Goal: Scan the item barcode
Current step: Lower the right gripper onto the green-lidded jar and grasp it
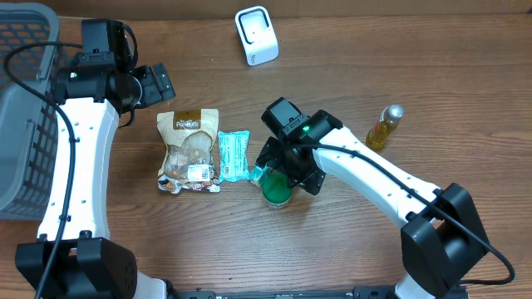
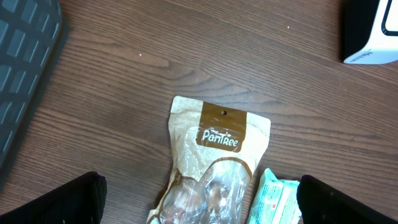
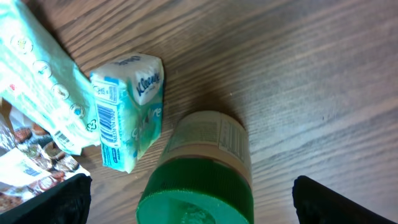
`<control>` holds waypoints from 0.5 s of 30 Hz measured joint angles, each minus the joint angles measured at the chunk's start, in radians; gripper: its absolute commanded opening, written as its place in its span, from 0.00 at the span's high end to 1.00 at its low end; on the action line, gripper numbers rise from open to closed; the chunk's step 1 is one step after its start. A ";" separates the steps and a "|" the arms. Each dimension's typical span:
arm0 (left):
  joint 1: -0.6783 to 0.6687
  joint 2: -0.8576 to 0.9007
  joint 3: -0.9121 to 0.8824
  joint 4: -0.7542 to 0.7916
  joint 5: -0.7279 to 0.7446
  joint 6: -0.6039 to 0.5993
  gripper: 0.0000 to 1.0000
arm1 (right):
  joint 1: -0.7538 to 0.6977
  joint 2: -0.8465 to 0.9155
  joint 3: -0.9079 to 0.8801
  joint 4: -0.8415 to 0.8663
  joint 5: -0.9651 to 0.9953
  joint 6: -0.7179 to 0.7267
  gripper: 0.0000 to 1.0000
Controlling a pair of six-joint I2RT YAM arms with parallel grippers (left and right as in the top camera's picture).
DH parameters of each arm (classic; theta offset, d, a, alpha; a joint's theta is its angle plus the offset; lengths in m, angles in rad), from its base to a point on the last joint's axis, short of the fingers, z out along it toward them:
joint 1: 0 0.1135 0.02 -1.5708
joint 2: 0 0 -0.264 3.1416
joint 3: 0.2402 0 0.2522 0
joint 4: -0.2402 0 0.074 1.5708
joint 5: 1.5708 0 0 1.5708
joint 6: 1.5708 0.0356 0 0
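The white barcode scanner (image 1: 256,35) stands at the table's far edge and shows top right in the left wrist view as the scanner (image 2: 372,31). Items lie mid-table: a PanTree snack bag (image 1: 189,149), a teal wipes pack (image 1: 233,155), a small Kleenex pack (image 3: 130,112) with its barcode facing up, and an upright green-lidded jar (image 1: 277,192). My right gripper (image 1: 280,176) hovers over the jar, open, its fingers wide on either side of the green lid (image 3: 196,193) without touching it. My left gripper (image 1: 158,83) is open above the snack bag's top edge (image 2: 217,149), holding nothing.
A grey plastic basket (image 1: 25,108) fills the left side, close to the left arm. A yellow oil bottle (image 1: 384,126) stands at the right, behind the right arm. The wipes pack (image 2: 277,196) lies right beside the snack bag.
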 measured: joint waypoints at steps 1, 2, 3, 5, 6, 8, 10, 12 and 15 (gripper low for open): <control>0.000 0.000 0.000 0.000 0.000 0.000 0.00 | 0.000 0.000 0.000 -0.001 -0.003 0.025 0.02; 0.000 0.000 0.000 0.000 0.000 0.000 0.00 | 0.000 0.000 0.000 -0.003 -0.004 0.050 0.02; 0.000 0.000 0.000 0.000 0.000 0.000 0.01 | 0.003 0.000 0.000 -0.006 -0.006 0.072 0.02; 0.000 0.000 0.000 0.000 0.000 0.000 0.01 | 0.008 0.000 0.000 -0.014 -0.006 0.121 0.00; 0.000 0.000 0.000 0.000 0.000 0.000 0.00 | 0.018 0.000 0.000 -0.015 -0.006 0.165 0.00; 0.000 0.000 0.000 0.000 0.000 0.000 0.01 | 0.037 0.000 0.000 -0.013 -0.006 0.225 0.00; 0.000 0.000 0.000 0.000 0.000 0.000 0.00 | 0.062 0.000 -0.005 0.007 -0.004 0.295 0.00; 0.000 0.000 0.000 0.000 0.000 0.000 0.01 | 0.082 0.000 -0.020 0.041 -0.002 0.336 0.03; 0.000 0.000 0.000 0.000 0.000 0.000 0.00 | 0.093 0.000 -0.036 0.064 0.007 0.369 0.10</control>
